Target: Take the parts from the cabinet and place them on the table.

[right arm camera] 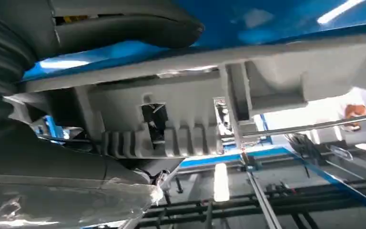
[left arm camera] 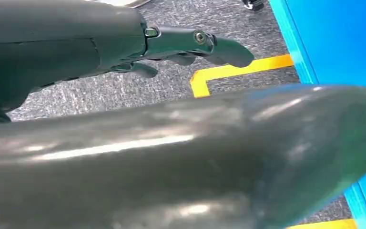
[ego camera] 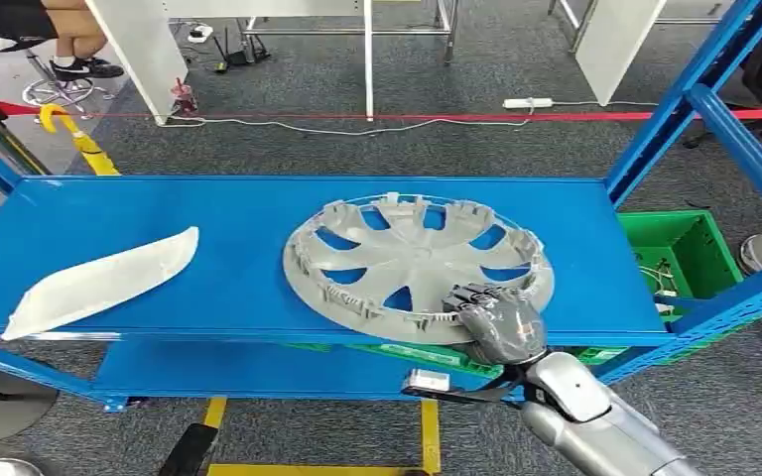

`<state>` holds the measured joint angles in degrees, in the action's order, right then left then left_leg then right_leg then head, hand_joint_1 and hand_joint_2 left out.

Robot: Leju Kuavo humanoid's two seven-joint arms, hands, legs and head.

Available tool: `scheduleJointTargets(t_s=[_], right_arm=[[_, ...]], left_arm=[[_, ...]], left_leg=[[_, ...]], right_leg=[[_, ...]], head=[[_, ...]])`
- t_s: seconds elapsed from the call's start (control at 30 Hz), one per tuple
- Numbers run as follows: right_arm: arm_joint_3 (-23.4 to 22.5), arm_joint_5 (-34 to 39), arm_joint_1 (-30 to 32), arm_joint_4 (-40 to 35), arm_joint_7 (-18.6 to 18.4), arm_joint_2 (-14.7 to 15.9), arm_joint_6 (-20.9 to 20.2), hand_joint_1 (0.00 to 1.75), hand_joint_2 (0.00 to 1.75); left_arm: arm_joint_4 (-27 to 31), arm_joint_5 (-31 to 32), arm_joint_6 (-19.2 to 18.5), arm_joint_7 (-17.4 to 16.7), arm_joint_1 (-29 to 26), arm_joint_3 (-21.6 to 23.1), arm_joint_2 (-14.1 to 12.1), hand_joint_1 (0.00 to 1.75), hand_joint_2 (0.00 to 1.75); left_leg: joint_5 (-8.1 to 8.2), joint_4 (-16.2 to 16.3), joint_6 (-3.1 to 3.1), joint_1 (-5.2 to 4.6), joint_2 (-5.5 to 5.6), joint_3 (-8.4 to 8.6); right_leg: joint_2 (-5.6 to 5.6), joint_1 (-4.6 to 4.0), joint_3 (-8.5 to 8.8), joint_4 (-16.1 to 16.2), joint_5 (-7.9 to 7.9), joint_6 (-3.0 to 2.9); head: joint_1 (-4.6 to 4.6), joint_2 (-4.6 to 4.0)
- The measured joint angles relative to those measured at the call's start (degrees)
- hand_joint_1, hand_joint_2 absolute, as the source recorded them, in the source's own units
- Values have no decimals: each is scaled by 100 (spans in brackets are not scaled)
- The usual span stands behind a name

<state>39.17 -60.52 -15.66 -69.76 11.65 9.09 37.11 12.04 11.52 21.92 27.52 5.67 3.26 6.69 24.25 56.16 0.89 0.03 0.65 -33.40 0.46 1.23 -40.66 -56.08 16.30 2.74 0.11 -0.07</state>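
A grey wheel cover (ego camera: 407, 258) lies face down on the blue cabinet shelf (ego camera: 238, 218), right of the middle. My right hand (ego camera: 496, 317) grips its near rim at the shelf's front edge. In the right wrist view the ribbed rim of the wheel cover (right arm camera: 186, 114) sits between my thumb (right arm camera: 124, 21) and the darker fingers (right arm camera: 52, 167). A long white curved part (ego camera: 99, 283) lies at the shelf's left end. My left hand (left arm camera: 186, 45) hangs over the grey floor, fingers stretched out and holding nothing.
Blue uprights (ego camera: 695, 89) and a slanted beam frame the shelf's right side. A green crate (ego camera: 685, 248) stands behind them. A lower shelf (ego camera: 258, 367) lies underneath. Yellow tape (ego camera: 429, 426) marks the floor in front. A seated person's legs (ego camera: 74, 40) are far back left.
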Motion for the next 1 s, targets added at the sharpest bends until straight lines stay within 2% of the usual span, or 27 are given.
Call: scheduleJointTargets(t_s=[0.57, 1.0], right_arm=[[74, -193, -174, -892, 68, 109, 46, 175, 175], [157, -208, -206, -1052, 72, 142, 77, 175, 175]], left_arm=[[0, 164, 37, -111, 2, 2, -24, 0, 0], [0, 164, 46, -127, 2, 2, -28, 0, 0]], left_leg=[[0, 0, 0, 0, 0, -13], [1, 0, 0, 0, 0, -14]], right_leg=[[0, 0, -13, 0, 0, 0], [0, 0, -14, 0, 1, 0]], head=[[2, 0], [0, 0]])
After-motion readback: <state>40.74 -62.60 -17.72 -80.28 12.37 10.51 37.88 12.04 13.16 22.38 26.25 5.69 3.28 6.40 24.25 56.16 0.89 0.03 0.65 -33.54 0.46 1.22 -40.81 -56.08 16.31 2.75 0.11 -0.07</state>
